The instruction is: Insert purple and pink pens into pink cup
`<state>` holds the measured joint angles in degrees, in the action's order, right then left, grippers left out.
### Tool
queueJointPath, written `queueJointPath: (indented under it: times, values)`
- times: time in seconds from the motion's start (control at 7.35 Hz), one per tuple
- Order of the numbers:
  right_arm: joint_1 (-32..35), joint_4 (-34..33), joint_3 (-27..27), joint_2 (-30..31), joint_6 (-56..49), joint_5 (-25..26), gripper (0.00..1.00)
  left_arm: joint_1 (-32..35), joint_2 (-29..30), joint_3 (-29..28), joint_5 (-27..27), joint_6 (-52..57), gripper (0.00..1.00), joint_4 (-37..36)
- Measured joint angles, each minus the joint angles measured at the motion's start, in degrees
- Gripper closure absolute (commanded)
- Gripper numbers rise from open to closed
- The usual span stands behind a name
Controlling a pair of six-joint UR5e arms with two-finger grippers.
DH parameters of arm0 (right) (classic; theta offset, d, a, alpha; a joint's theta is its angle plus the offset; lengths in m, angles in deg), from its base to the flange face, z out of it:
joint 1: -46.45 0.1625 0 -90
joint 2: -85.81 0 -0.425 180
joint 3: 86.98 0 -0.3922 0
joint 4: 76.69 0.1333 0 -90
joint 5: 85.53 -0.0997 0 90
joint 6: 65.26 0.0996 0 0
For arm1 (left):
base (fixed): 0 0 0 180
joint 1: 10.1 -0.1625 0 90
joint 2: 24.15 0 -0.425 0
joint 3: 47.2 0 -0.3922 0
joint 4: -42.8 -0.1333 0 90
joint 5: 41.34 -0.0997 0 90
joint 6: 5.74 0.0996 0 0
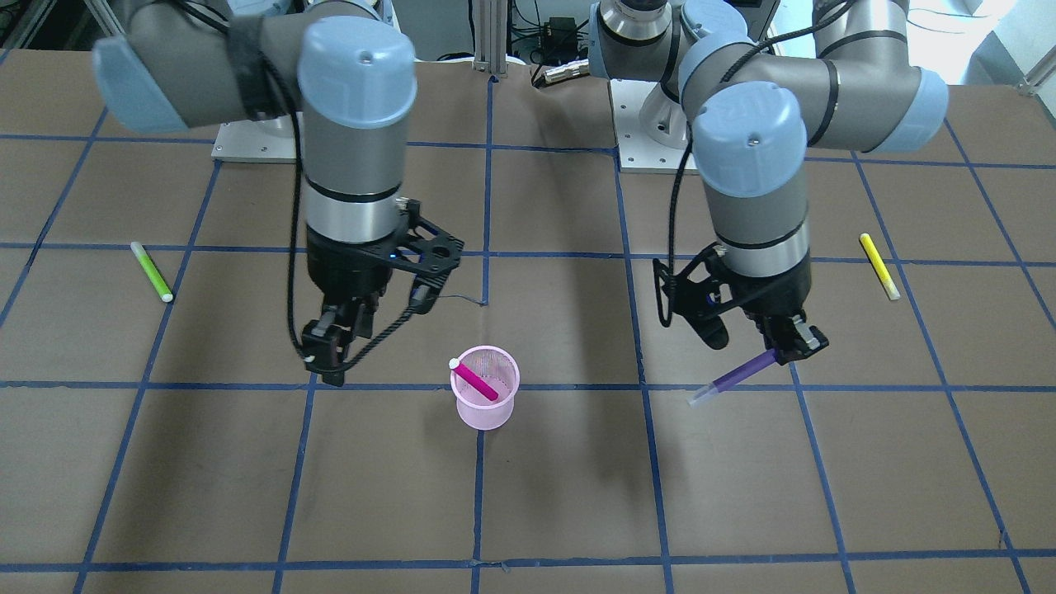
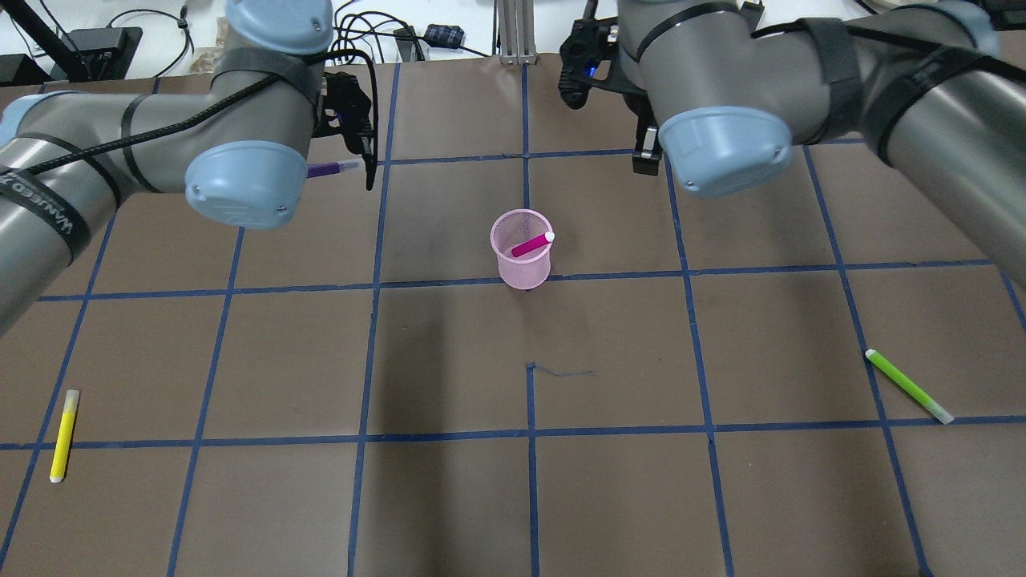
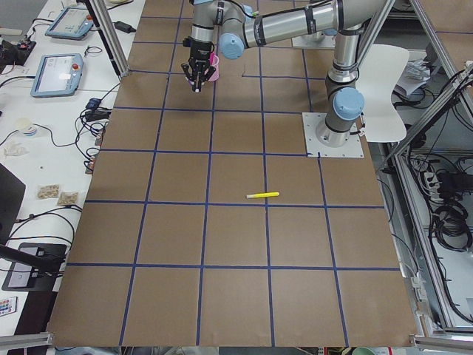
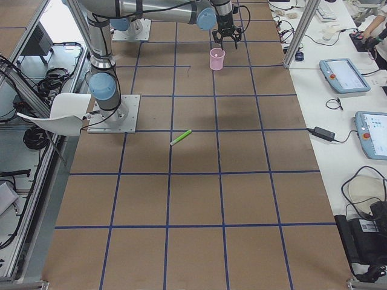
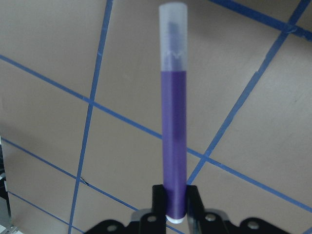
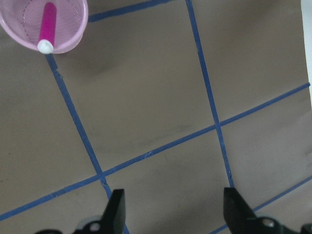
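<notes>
- The left fingers (image 5: 157,197) are clamped on one end of the purple pen (image 1: 738,376). The pen is tilted over the worktop (image 1: 577,495), right of centre in the front-facing view.
- The right fingers (image 6: 116,209) are spread apart and hold nothing, at the left of the pink cup (image 1: 485,417) in that view.
- The pink pen (image 1: 478,383) leans inside that cup, mid-frame.

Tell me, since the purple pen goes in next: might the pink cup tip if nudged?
Probably light: the pink cup looks like thin mesh, so a nudge could slide it. Tipping seems possible: it narrows below the rim, and the pink pen leans against one side.
</notes>
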<state>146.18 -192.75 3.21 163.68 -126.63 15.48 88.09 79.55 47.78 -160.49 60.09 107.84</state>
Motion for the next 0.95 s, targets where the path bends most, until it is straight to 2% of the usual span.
queueJointPath:
  times: [0.27,0.41,0.68,0.95]
  values:
    - [-5.66,5.47,-0.42,3.02,0.91,-4.39,0.0,6.8,1.37,-0.08,-1.27,0.32,1.0,1.83]
    - [-6.86,6.98,-0.67,3.92,4.66,-6.03,0.0,10.34,2.36,0.08,-2.69,0.33,1.0,2.81]
    - [-7.34,8.59,-0.25,6.35,21.39,-6.95,0.0,15.75,5.09,-0.31,-4.61,0.18,1.0,3.69]
    - [-7.6,15.79,-0.56,7.85,37.86,-7.05,0.0,19.08,7.55,-1.78,-6.66,-0.09,1.0,3.38]
